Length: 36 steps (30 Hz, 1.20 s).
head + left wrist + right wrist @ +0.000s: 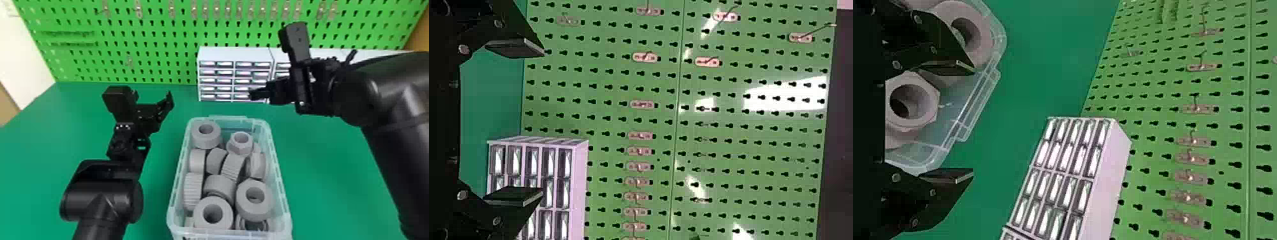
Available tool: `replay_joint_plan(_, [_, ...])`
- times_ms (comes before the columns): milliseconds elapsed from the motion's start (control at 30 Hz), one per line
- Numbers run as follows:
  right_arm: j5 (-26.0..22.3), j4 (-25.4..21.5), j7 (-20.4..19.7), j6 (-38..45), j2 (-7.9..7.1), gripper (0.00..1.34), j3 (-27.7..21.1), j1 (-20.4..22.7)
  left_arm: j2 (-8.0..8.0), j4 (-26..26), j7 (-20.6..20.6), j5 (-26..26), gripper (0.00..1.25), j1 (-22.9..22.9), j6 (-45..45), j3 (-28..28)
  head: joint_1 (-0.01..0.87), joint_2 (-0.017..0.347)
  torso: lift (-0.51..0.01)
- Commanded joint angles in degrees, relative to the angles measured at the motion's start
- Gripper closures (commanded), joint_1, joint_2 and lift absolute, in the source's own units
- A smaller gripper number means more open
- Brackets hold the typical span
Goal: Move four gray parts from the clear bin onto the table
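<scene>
- Gray parts (220,186) lie heaped in the clear bin (281,178), rings and ribbed pieces at mixed tilts; 1 hex-collared part (239,149) sits near the far end.
- Left gripper (154,96) is beyond the bin's far left side, its 2 fingers spread wide, holding nothing.
- Right gripper (260,93) is raised near the far right corner, 2 fingers well apart, holding nothing.
- The green table (322,191) carries the bin and shows on both sides of it, with a strip between the bin's far edge and the drawer cabinet (234,55).
- Behind stands a green pegboard (159,41) with metal hooks (138,9).
- The right forearm (380,159) spans the space over the table's right side.
- The bin's near end is cut off at the bottom edge; 1 dark-centered part (253,225) there is partly covered by a ring. Deeper pieces are hidden.
</scene>
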Motion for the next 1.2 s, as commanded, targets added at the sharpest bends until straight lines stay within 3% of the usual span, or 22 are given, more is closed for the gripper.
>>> replay_joint_plan(0, [-0.23,1.89,0.02,0.09,0.18,0.53,1.49,-1.38,-0.15,-0.02,-0.04,0.06,0.28,-0.07,0.00,-0.02,0.693,0.072,-0.052])
replay_joint_plan(400, [-0.05,6.38,0.10,0.09,0.97,0.53,4.22,-3.23,-0.15,-0.11,0.04,-0.03,0.28,-0.07,0.00,0.15,0.693,0.072,-0.052])
replay_joint_plan(1167, [-0.58,19.91,2.74,-2.81,1.85,0.52,12.04,-7.27,0.00,-0.28,0.04,-0.12,0.28,-0.33,0.00,0.15,0.693,0.072,-0.052])
